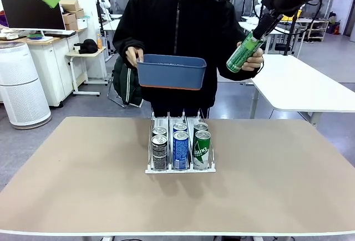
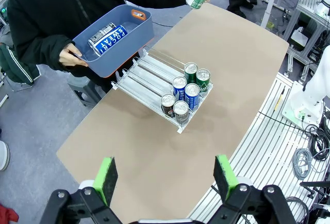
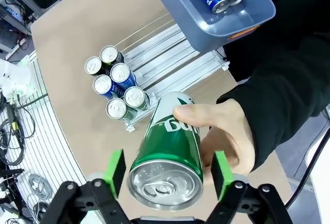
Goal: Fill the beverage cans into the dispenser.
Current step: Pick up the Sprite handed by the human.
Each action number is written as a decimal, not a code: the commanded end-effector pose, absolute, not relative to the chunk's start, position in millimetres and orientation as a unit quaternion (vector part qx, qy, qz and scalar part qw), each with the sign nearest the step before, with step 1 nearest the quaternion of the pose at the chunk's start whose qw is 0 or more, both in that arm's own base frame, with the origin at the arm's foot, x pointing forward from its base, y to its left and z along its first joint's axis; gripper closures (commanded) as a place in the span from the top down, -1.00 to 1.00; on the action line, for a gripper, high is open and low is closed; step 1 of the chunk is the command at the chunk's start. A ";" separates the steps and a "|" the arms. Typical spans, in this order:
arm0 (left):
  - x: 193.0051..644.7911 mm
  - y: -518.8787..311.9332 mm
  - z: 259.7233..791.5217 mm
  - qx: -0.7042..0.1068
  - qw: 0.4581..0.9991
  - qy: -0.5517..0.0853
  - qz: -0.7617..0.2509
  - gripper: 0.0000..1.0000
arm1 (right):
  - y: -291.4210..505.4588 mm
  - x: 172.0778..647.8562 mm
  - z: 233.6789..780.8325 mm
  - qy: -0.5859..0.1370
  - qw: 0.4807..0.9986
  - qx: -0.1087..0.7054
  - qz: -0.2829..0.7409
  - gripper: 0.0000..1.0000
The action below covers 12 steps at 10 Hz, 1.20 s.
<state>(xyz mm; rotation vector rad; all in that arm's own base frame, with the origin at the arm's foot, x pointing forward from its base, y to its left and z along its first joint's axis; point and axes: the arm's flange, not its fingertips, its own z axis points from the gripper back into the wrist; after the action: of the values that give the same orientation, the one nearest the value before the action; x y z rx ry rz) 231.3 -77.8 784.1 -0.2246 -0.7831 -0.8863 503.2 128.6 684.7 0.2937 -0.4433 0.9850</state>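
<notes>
Six cans stand in the rack at mid-frame on the desk, while upper right the right tool is closing on a green can that the person's hand grips, so it could slip if let go askew, and the left tool gapes empty.

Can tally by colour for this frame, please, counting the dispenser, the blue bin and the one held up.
Green cans: 3 (2 in dispenser, plus the held green can in the person's hand)
Blue cans: 3 (2 in dispenser, 1 in blue bin)
Black-and-silver cans: 3 (2 in dispenser, 1 in blue bin)
Total: 9
</notes>
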 end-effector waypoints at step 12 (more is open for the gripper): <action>231.6 -78.5 784.3 -0.109 0.825 -0.370 -0.412 1.00 | 130.6 498.7 683.6 -0.216 0.830 0.156 0.490 -0.63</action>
<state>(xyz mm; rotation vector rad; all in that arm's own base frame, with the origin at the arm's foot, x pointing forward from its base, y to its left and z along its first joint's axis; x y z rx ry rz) 231.3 -77.8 784.1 -0.2246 -0.7831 -0.8863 503.6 130.4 686.5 0.3167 -0.4774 1.0131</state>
